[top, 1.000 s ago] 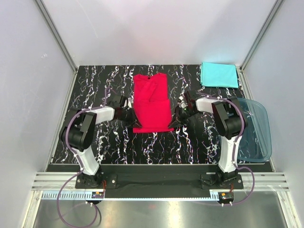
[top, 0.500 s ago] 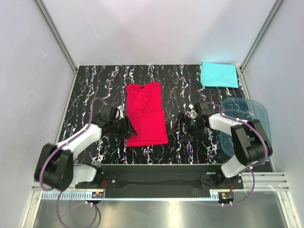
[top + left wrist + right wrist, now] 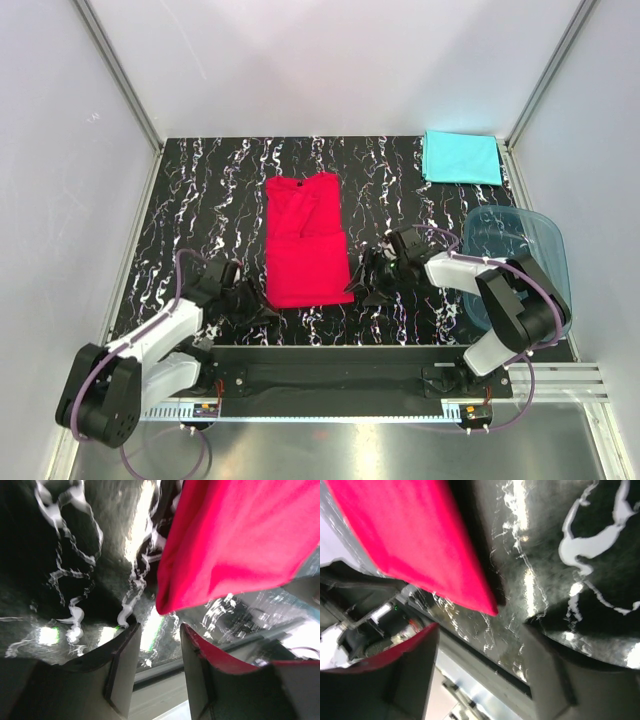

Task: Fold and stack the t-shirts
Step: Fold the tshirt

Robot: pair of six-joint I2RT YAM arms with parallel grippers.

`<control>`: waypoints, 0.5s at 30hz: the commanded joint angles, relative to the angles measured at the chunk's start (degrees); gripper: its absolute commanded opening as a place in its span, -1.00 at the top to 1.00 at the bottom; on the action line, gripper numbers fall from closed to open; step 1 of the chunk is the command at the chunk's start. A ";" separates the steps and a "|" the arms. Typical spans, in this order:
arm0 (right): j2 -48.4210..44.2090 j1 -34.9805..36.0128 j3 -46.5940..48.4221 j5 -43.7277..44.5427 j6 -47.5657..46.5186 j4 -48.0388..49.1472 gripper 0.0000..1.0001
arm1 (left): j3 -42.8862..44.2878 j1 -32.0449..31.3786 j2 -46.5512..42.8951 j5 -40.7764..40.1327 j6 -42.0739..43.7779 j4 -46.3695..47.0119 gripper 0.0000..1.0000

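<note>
Between the two grippers, the red t-shirt (image 3: pixel 305 245) lies flat on the table (image 3: pixel 200 190), folded to a long panel with its near half doubled. Just off its near-left corner sits the left gripper (image 3: pixel 260 305), jaws partly apart, nothing in them. Off its near-right corner is the right gripper (image 3: pixel 362 288), jaws wide, empty too. Flanking the hem like that, they look set for the next fold. Far back-right of the red shirt, the turquoise t-shirt (image 3: pixel 461 157) lies folded, likely the stack's base. The blue tub (image 3: pixel 530 270) stands in front of it.
</note>
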 commanded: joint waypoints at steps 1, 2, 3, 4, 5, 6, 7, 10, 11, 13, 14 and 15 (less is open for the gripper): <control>1.39 2.26 -1.43 7.70 2.59 2.98 -0.41 | -3.52 0.41 -2.77 -1.36 -6.16 6.30 0.10; 2.35 2.70 -1.17 8.40 2.77 3.07 -0.30 | -3.87 0.41 -2.86 -1.62 -6.08 6.57 0.10; 2.71 3.66 -0.99 8.75 2.94 3.33 -0.27 | -3.88 0.41 -2.86 -1.97 -5.91 6.31 0.09; 2.97 3.94 -0.99 9.19 3.64 3.34 -0.26 | -3.79 0.50 -3.03 -2.32 -5.47 6.13 0.05; 2.97 4.29 -1.08 10.59 3.99 3.34 -0.25 | -3.53 0.67 -2.95 -2.41 -5.38 6.04 0.04; 2.80 4.55 -1.25 11.21 4.35 3.34 -0.24 | -3.70 0.68 -2.95 -2.59 -5.38 5.95 0.04; 2.71 4.73 -1.34 11.74 5.22 3.34 -0.24 | -3.62 0.76 -3.21 -2.68 -5.64 6.13 0.03; 1.83 4.99 -2.66 13.41 7.15 3.60 -0.21 | -3.79 0.76 -3.74 -3.03 -6.87 6.22 -0.01; 1.40 4.91 -3.53 14.11 7.60 3.69 -0.20 | -4.05 0.76 -3.91 -3.20 -7.22 6.39 -0.02; 1.13 4.82 -4.42 14.38 9.00 4.47 -0.11 | -4.58 0.76 -4.00 -3.64 -8.62 6.74 -0.02; 1.04 4.90 -5.12 14.56 9.44 4.91 -0.09 | -5.10 0.76 -3.83 -3.73 -9.15 7.18 -0.02; 1.13 4.91 -5.38 14.47 9.80 5.53 -0.08 | -5.20 0.68 -3.39 -4.08 -10.20 7.27 -0.01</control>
